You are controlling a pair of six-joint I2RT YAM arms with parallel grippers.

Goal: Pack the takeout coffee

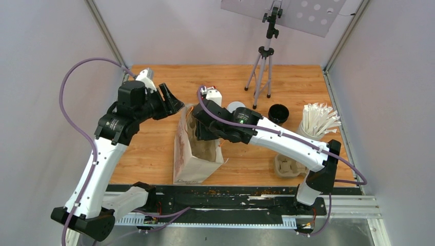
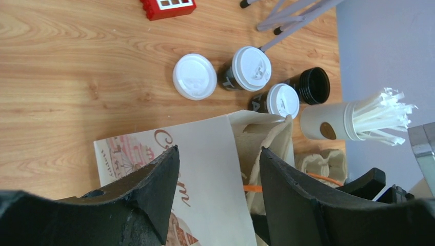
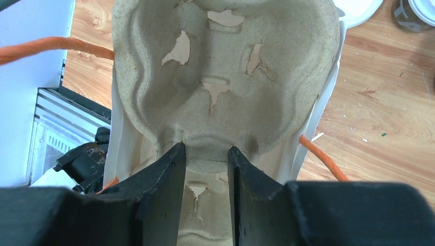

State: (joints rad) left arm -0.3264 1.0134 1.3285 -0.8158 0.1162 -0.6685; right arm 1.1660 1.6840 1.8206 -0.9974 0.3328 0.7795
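The left pincer (image 2: 219, 156) hangs with jaws apart, gripping nothing, over the paper bag (image 1: 197, 154), probably ready to steady its mouth. At the bag's opening the right pincer (image 3: 206, 154) is clenched on the rim of the cup tray (image 3: 225, 77) (torn in spots), likely feeding it inside. Beyond, on the desk (image 1: 154, 154), the takeout coffee cups (image 2: 246, 69) stand upright, lids up, long axes vertical, not yet packed.

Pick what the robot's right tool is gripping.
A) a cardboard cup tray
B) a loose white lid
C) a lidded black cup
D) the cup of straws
A: in the right wrist view, the right tool is clamped on the rim of the cardboard cup tray.
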